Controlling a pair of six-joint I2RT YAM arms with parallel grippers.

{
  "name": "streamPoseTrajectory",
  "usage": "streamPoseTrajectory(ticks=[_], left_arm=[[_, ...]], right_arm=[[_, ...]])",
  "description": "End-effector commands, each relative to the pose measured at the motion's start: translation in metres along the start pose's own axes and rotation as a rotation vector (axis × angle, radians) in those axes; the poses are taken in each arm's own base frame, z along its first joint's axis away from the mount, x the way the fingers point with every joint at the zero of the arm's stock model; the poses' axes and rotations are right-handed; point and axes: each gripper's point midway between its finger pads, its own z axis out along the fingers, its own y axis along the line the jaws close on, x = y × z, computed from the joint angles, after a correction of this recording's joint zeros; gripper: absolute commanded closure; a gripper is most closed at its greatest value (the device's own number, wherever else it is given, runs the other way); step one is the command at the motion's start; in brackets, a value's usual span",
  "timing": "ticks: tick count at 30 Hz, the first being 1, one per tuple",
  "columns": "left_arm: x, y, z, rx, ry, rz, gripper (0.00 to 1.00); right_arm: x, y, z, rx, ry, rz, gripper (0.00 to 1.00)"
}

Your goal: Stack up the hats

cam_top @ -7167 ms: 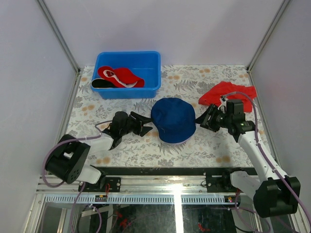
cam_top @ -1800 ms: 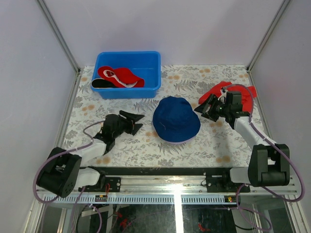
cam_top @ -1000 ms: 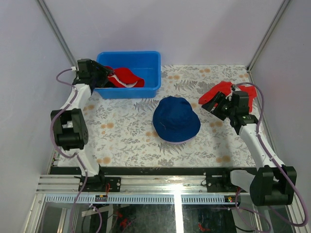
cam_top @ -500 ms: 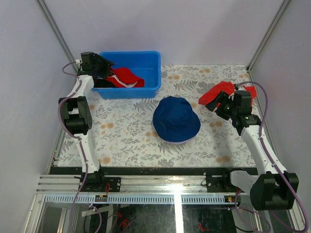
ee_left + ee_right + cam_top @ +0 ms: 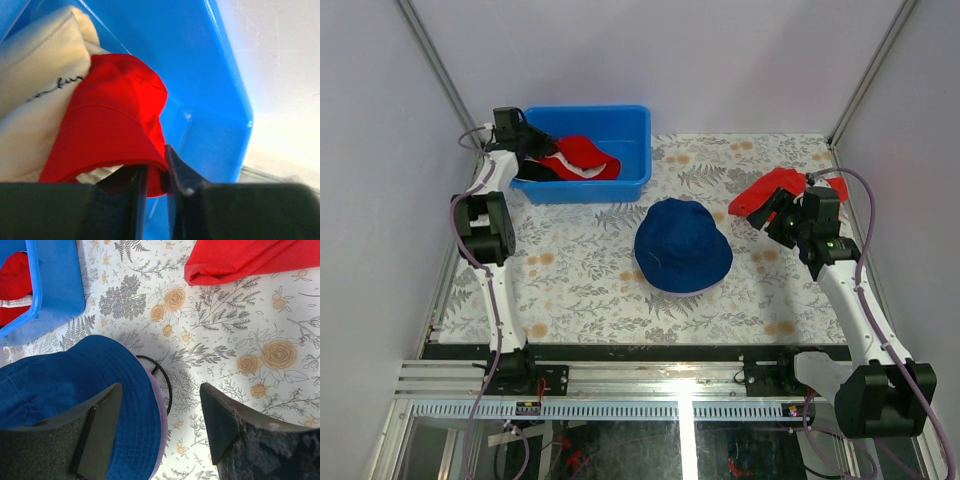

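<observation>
**Up in the back-left corner: a grab on the red one**

In the back-left corner of the floral-patterned bench (image 5: 570, 290), got a blue plastic bin (image 5: 590, 188) with the left gripper (image 5: 156, 172) dipped right into it. Looks clamped on the brim of the red fabric bucket hat (image 5: 112, 120), jaws nearly together with the red edge pinched between. Tucked in the same bin, touching the red one: the beige fabric bucket hat (image 5: 35, 95), with a bit of black stitched lettering on it.

Mid-bench, found the navy blue fabric bucket hat (image 5: 682, 245) sitting crown up on top of the lavender fabric bucket hat (image 5: 160, 415). Can only make out a thin lavender rim under the navy brim. Also spotted a thin black wire (image 5: 170, 390) curving out at that same edge, flat on the bench.

Over on the right, seeing the right gripper (image 5: 772, 212) spread wide with nothing between the jaws, between the navy hat and a crumpled flat red cloth (image 5: 785, 188). Can't tell from here whether touching either. Red cloth near the far-right edge of the bench, well apart from the bin.
</observation>
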Motion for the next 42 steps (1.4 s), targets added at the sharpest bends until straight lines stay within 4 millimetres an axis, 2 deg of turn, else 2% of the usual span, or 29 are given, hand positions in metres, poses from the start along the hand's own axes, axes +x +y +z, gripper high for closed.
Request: streamPoseTrajectory(ticks=[1,2,4,7,10,12,14,16,20,21,23,28,30,34,36,37,39,42], left_arm=[[-0.001,0.000,0.007,0.008,0.021,-0.003,0.96],[0.000,-0.001,0.007,0.015,0.026,-0.010,1.00],[0.003,-0.011,0.006,0.058,0.052,-0.039,1.00],[0.003,-0.055,-0.016,0.214,0.084,-0.099,1.00],[-0.003,-0.125,-0.064,0.419,0.109,-0.145,1.00],[-0.004,-0.165,-0.098,0.534,0.134,-0.179,1.00],[-0.003,-0.196,-0.132,0.634,0.163,-0.227,1.00],[0.003,-0.218,-0.162,0.713,0.198,-0.290,1.00],[0.027,-0.264,-0.221,0.839,0.283,-0.344,1.00],[0.039,-0.277,-0.232,0.866,0.311,-0.346,1.00],[0.055,-0.299,-0.253,0.918,0.356,-0.347,1.00],[0.094,-0.339,-0.288,1.011,0.428,-0.343,1.00],[0.113,-0.352,-0.295,1.034,0.469,-0.335,1.00],[0.154,-0.367,-0.307,1.064,0.558,-0.326,1.00],[0.177,-0.366,-0.307,1.061,0.604,-0.328,1.00],[0.187,-0.364,-0.309,1.070,0.628,-0.343,1.00],[0.210,-0.360,-0.311,1.080,0.688,-0.376,1.00],[0.248,-0.355,-0.315,1.084,0.778,-0.413,1.00]], right_arm=[[-0.027,0.012,-0.018,-0.013,-0.091,-0.023,0.30],[-0.028,0.013,-0.020,-0.013,-0.095,-0.023,0.30],[-0.030,0.014,-0.023,-0.013,-0.102,-0.025,0.30],[-0.037,0.019,-0.029,-0.024,-0.123,-0.035,0.30],[-0.052,0.031,-0.036,-0.039,-0.143,-0.044,0.30],[-0.068,0.047,-0.042,-0.083,-0.175,-0.044,0.30],[-0.079,0.066,-0.046,-0.154,-0.189,-0.033,0.30],[-0.086,0.089,-0.050,-0.256,-0.184,-0.018,0.30],[-0.089,0.147,-0.062,-0.542,-0.097,0.000,0.31],[-0.092,0.159,-0.066,-0.604,-0.082,0.010,0.31],[-0.094,0.176,-0.074,-0.677,-0.048,0.027,0.31],[-0.098,0.226,-0.114,-0.930,0.010,0.063,0.31],[-0.099,0.235,-0.123,-0.956,0.012,0.052,0.31],[-0.105,0.217,-0.125,-0.766,-0.069,-0.066,0.31],[-0.116,0.181,-0.119,-0.522,-0.182,-0.071,0.31],[-0.124,0.154,-0.118,-0.372,-0.254,-0.052,0.30],[-0.137,0.102,-0.131,-0.110,-0.396,0.001,0.30],[-0.149,0.056,-0.159,0.103,-0.560,0.023,0.30]])
